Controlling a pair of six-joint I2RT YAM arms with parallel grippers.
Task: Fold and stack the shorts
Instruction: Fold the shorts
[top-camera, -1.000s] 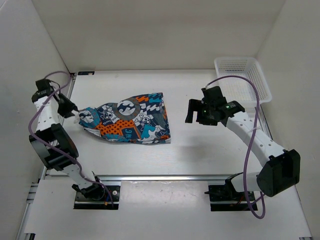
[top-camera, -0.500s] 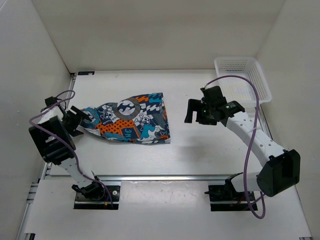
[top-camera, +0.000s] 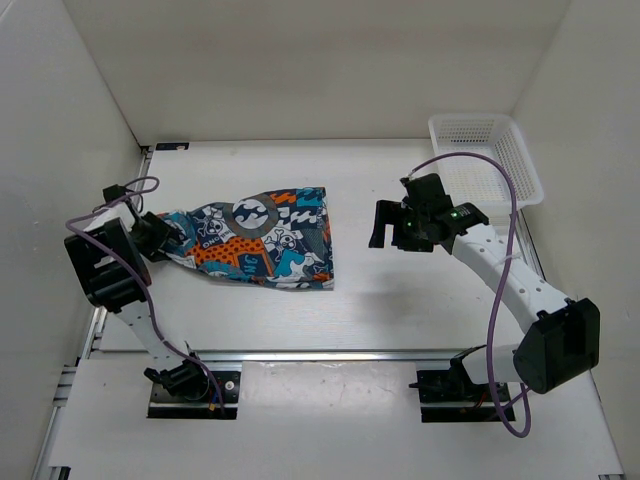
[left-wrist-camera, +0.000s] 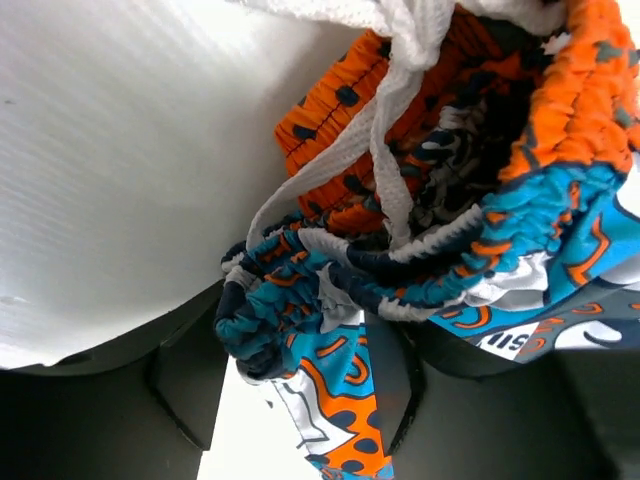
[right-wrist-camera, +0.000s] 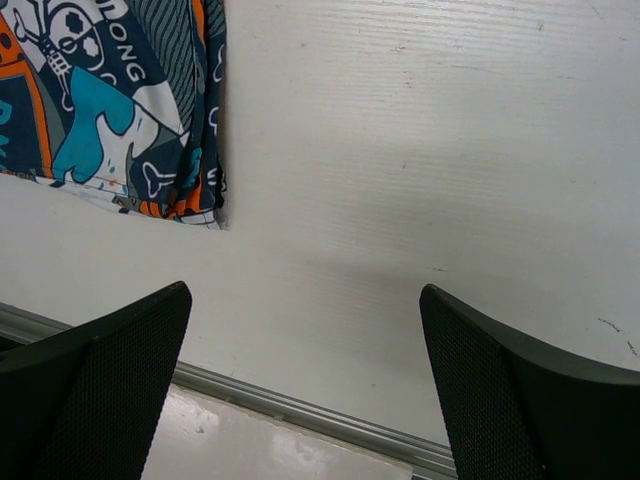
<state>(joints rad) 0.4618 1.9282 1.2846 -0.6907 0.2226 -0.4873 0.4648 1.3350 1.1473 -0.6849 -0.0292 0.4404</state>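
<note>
Shorts (top-camera: 260, 240): lying on bench (top-camera: 400, 290), left of gaping, empty right end effector (right-wrist-camera: 303, 295); bunched waistband (left-wrist-camera: 450, 250) lying between jaws of part-open left end effector (top-camera: 152, 238), spreading rightward from it.

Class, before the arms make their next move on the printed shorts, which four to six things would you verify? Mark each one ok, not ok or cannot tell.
1. Left gripper is around the shorts: ok. The bunched waistband sits between its jaws in the left wrist view.
2. Right gripper is free: ok. Its jaws are open and hold nothing.
3. Right gripper is clear of the fabric: ok. The hem lies apart from it, to one side.
4. Shorts lie flat: not ok. The waistband end is gathered and narrowed.
5. Drawstring is clear of the jaws: cannot tell. It loops close by them.
6. Basket is out of the way: ok. It sits at the far right corner, apart from the shorts.
</note>
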